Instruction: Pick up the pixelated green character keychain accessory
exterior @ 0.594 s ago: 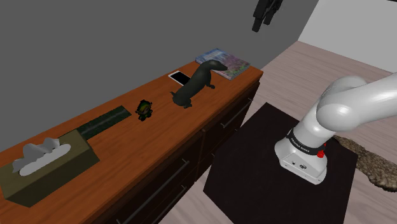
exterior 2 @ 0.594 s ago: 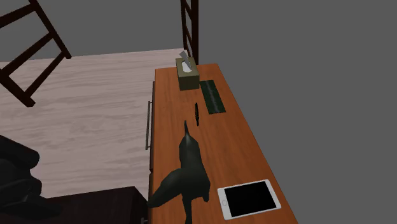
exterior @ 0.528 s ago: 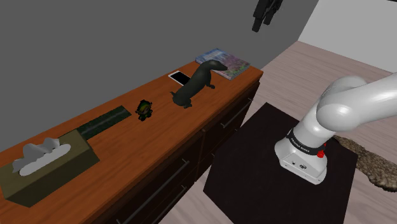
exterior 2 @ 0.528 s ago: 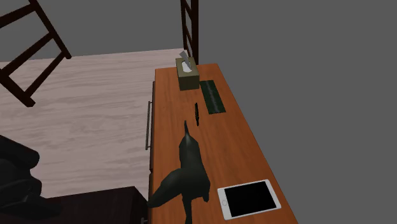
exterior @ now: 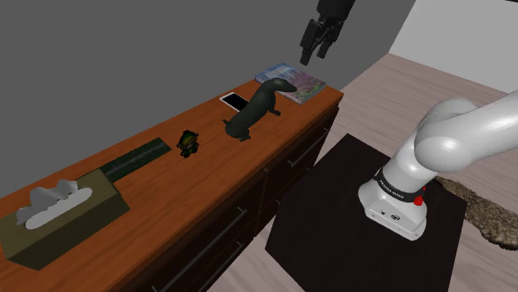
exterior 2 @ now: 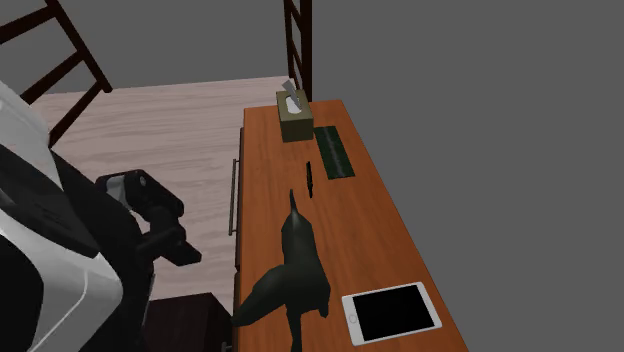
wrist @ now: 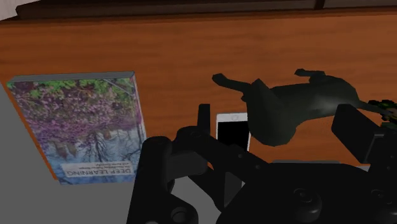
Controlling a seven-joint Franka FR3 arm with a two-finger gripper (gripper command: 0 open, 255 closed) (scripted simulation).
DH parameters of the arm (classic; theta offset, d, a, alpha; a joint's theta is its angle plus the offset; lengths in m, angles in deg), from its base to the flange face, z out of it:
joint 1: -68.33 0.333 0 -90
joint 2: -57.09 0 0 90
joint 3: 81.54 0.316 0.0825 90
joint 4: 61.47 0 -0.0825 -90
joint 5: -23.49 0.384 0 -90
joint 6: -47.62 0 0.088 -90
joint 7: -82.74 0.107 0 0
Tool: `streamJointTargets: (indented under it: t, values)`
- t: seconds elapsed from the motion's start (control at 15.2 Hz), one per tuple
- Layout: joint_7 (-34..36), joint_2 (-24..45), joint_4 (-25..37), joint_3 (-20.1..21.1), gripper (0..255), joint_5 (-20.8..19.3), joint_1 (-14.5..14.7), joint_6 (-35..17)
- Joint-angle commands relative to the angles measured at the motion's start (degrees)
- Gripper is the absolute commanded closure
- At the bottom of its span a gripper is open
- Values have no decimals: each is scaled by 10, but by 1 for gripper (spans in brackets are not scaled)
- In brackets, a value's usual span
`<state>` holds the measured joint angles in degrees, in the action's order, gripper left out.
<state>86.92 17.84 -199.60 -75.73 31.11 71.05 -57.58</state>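
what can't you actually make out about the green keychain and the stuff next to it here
The keychain: too small in the shoulder view for its face to read; a thin dark sliver in the second exterior view; in the wrist view cut by the picture's edge, next to the claw.
The tablet: in the wrist view its near end sits behind the claw, one side behind the dark animal figure.

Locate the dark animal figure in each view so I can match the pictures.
Shoulder view: the animal figure lies upper middle on the cabinet top, between the keychain and the book.
Second exterior view: the animal figure is lower middle, just left of the tablet.
Wrist view: the animal figure is beside the tablet, on the side away from the book.
Shared landmark: the white-edged tablet next to the animal figure.
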Motion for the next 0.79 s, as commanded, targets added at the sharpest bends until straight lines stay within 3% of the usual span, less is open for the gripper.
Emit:
streamJointTargets:
  t: [0.0,0.73]
  values:
    - [16,9,-20,10,0,25,9,-38]
    - [77,144,-47,70,0,157,63,-258]
